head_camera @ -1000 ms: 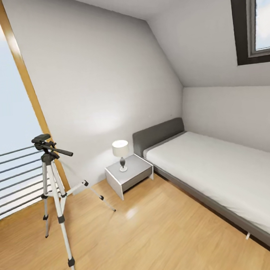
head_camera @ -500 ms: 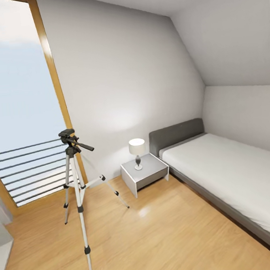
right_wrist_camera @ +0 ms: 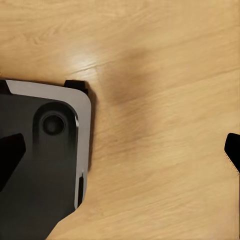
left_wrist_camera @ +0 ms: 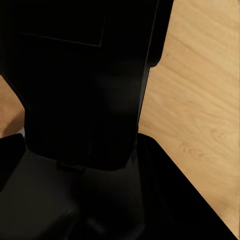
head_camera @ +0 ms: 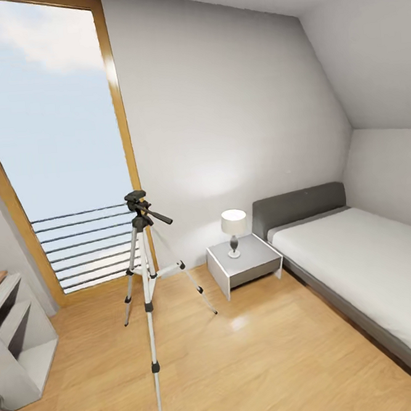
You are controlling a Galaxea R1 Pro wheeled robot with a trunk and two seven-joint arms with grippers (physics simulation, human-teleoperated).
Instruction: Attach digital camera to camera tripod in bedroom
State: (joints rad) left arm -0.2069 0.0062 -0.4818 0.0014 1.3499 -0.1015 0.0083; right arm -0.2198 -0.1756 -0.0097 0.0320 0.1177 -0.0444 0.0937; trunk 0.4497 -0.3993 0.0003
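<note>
The camera tripod [head_camera: 146, 278] stands on the bedroom's wood plank floor [head_camera: 254, 356] in front of the tall wood-framed window [head_camera: 59, 149]. Its silver legs are spread, and its black head [head_camera: 137, 201] with the pan handle carries nothing on top. The digital camera is held in my left gripper. In the right wrist view my right gripper [right_wrist_camera: 120, 150] hangs open over bare floor, its dark fingertips [right_wrist_camera: 11, 152] at the picture's two sides. The black camera close to the lens takes up much of the left wrist view, between the left gripper's fingers.
A grey nightstand [head_camera: 246, 267] with a white lamp [head_camera: 234, 228] stands between the tripod and the low grey bed [head_camera: 365, 273]. At the left wall is a white shelf unit [head_camera: 18, 344]. The robot's dark base [right_wrist_camera: 40, 165] shows over the floor. Open floor lies in the middle.
The head view has swung left: tripod, nightstand and bed sit further right in the picture, the skylight has left the frame, and the shelf unit has come in. Nothing in the room moved.
</note>
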